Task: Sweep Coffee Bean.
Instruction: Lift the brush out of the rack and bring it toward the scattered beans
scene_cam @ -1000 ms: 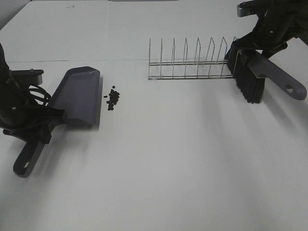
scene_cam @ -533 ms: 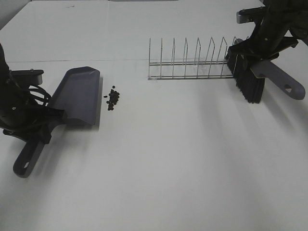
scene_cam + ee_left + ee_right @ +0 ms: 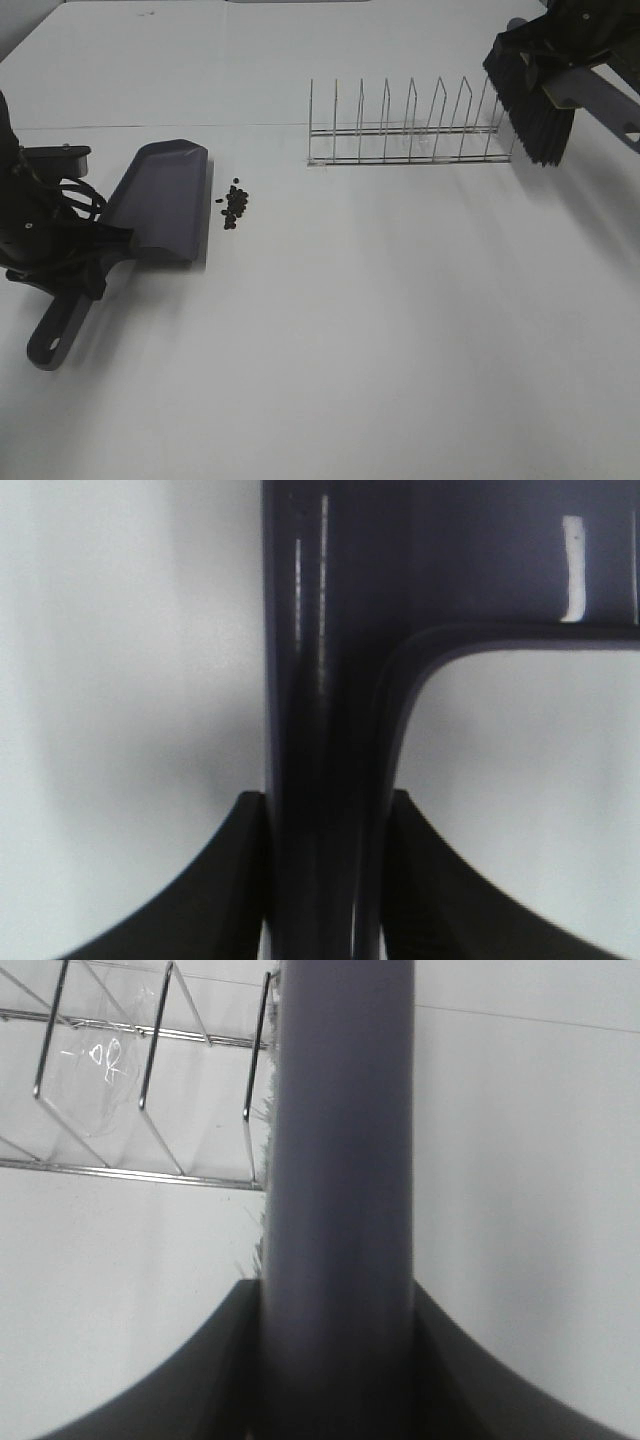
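A small scatter of dark coffee beans (image 3: 234, 207) lies on the white table just right of the grey dustpan (image 3: 160, 200). My left gripper (image 3: 85, 265) is shut on the dustpan's handle (image 3: 320, 780), with the pan resting flat on the table. My right gripper (image 3: 560, 50) is shut on the grey brush handle (image 3: 340, 1160) and holds the brush (image 3: 532, 108), black bristles down, lifted above the right end of the wire rack (image 3: 405, 130). The beans are far from the brush.
The wire rack with several upright dividers stands at the back centre; it also shows in the right wrist view (image 3: 130, 1090). The white table (image 3: 380, 330) stretches open in front and to the right of the beans.
My right gripper has lifted the brush up and away toward the back right, off the table beside the rack. The left arm, dustpan and beans have not moved.
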`<action>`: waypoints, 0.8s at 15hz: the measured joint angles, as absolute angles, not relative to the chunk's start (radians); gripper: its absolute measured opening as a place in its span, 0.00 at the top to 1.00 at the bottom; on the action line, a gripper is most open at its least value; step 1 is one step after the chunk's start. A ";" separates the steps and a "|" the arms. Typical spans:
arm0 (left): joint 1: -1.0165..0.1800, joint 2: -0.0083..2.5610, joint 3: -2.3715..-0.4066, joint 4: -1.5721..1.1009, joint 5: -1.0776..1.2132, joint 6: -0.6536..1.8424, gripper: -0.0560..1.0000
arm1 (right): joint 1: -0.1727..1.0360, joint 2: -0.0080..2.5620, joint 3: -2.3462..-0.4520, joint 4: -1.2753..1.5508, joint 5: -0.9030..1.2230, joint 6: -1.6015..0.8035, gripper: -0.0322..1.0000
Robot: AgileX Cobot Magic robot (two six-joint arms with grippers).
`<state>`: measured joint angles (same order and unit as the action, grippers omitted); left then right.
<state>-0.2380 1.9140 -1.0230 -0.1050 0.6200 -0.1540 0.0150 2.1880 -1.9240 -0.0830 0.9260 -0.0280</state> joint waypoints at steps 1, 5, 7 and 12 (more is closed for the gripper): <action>-0.238 1.914 -1.023 -0.105 0.620 -0.154 0.70 | 0.015 2.160 -1.924 -0.083 0.966 -0.028 0.71; -0.238 1.914 -1.023 -0.080 0.643 -0.154 0.70 | 0.015 2.089 -1.924 -0.081 1.096 -0.028 0.71; -0.238 1.914 -1.023 -0.045 0.667 -0.155 0.70 | 0.015 2.063 -1.924 -0.070 1.137 -0.028 0.71; -0.249 1.913 -1.023 -0.041 0.682 -0.170 0.70 | 0.038 1.919 -1.742 -0.053 1.105 -0.016 0.71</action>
<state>-0.2490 1.9130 -1.0230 -0.0410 0.6820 -0.1700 0.0380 1.9190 -1.7420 -0.0530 1.1050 -0.0160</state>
